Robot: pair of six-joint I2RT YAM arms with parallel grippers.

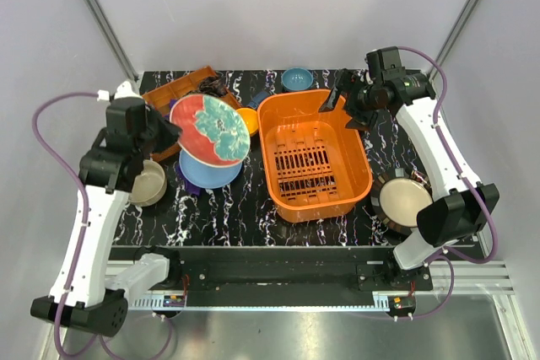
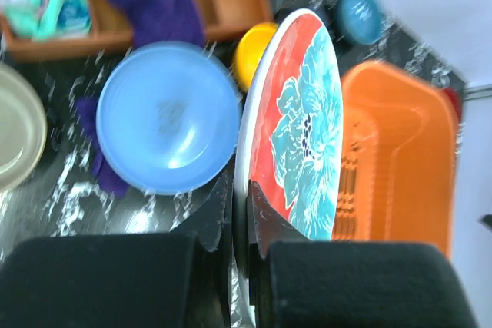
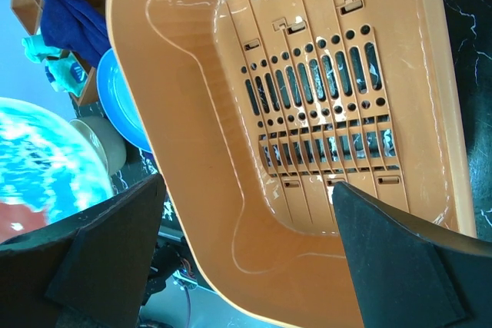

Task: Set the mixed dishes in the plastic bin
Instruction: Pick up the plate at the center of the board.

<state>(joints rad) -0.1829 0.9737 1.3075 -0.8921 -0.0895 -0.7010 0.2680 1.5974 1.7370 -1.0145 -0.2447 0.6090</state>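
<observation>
Left arm: the left fingers (image 2: 207, 243) are pinched nearly shut on the near rim of the red-and-green patterned plate (image 2: 300, 128). The plate is off the table, carried almost on edge, with its patterned face turned toward the bin side.

In the top view the plate hangs over the light blue plate (image 1: 207, 173), which lies flat on the table (image 1: 245, 208), and it partly hides the orange-yellow bowl (image 1: 247, 118).

Key relation: the plastic bin (image 1: 359, 170) lies to the robot's right of the held plate, just beside it. The bin's left wall is near the plate's far rim but the two do not touch. We judge the coming move to be a sideways carry to the right over that wall, then a tilt toward flat before release.

The bin's long axis runs from near to far, and only its slotted bottom shows inside.

Right arm: the right fingers (image 3: 115, 243) are spread fully apart and hold nothing. They hover above the bin's far end.

The left arm has the plate and the shorter path. We note a risk that the right arm is in the way over the bin.
</observation>
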